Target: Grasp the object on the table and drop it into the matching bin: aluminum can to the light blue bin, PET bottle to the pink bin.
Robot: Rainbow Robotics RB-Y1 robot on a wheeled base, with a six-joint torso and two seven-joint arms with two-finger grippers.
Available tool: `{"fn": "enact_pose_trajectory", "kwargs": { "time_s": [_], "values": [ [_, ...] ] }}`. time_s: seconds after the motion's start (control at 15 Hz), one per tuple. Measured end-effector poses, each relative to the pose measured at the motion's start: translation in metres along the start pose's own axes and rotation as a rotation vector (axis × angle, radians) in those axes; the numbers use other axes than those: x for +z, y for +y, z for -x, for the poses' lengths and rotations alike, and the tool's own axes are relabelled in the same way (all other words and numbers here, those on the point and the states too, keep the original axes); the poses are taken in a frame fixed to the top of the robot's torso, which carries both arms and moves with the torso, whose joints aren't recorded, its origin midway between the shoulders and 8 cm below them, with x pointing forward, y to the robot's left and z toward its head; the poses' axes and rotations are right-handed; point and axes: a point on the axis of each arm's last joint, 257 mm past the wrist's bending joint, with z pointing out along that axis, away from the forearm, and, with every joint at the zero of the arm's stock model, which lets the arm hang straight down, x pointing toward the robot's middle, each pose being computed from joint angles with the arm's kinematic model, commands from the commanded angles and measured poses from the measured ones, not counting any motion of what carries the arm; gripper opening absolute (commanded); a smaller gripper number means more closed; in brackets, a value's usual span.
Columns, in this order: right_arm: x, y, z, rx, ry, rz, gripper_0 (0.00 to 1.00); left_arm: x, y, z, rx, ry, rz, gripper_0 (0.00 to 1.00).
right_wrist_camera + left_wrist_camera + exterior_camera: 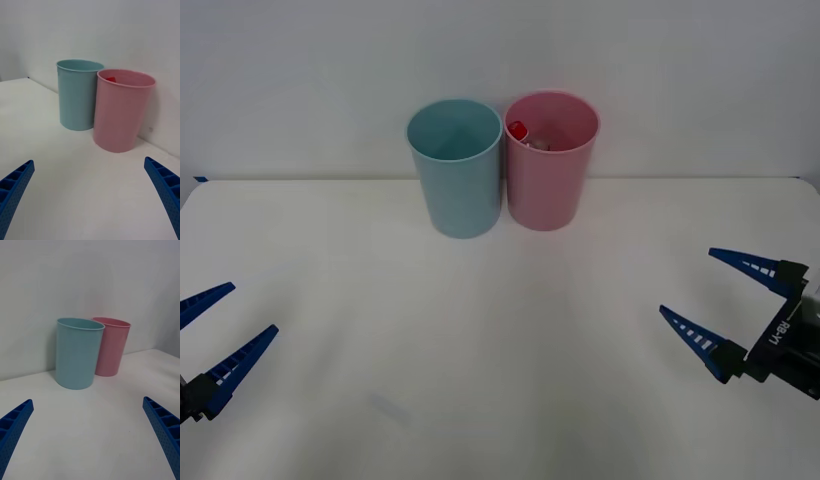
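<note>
So, status: job looks done w/ the drop; bottle is in the correct bin and both arms are off to the sides.
PET bottle [525, 135]: inside the pink bin, red cap poking up near the rim on the side toward the blue bin; a bit of clear body/label beside it. Leans against the inner wall, prob. because it fell in loose rather than being set upright. Right wrist view catches the red cap just under the rim too.
Pink bin [548, 190]: upright at the far edge of the bench, against the back wall, robot's right of the pair.
Light blue bin [460, 195]: upright, just beside the pink one, walls touching or nearly, can't tell which. Nothing seen inside; that fits, since no can is around.
Bench [480, 340]: plain white, bins stand at its rear.
Left tool [215, 335]: low at the near left corner, blue ribbed fingers spread apart, holding nothing. Sits well apart from the bins, so it reads as parked.
Right tool [725, 300]: near right edge, fingers spread wide, holding nothing, pointing toward the bins. Spread fits a release already made; well apart from the pink bin, so no risk of tipping it.
Next (guess): nothing left to sort unless another item arrives.
</note>
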Motion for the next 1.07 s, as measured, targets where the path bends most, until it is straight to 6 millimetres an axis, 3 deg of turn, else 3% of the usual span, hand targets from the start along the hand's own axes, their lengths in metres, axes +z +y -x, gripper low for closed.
{"fn": "enact_pose_trajectory", "kwargs": {
  "time_s": [0.67,1.07],
  "values": [
    [-0.071,0.018,-0.039,0.261,0.066,-0.058,1.0,0.0,0.0,0.0,0.0,0.0,0.0,1.0],
    [-0.085,0.018,-0.045,0.274,0.088,-0.075,1.0,0.0,0.0,0.0,0.0,0.0,0.0,1.0]
  ]
}}
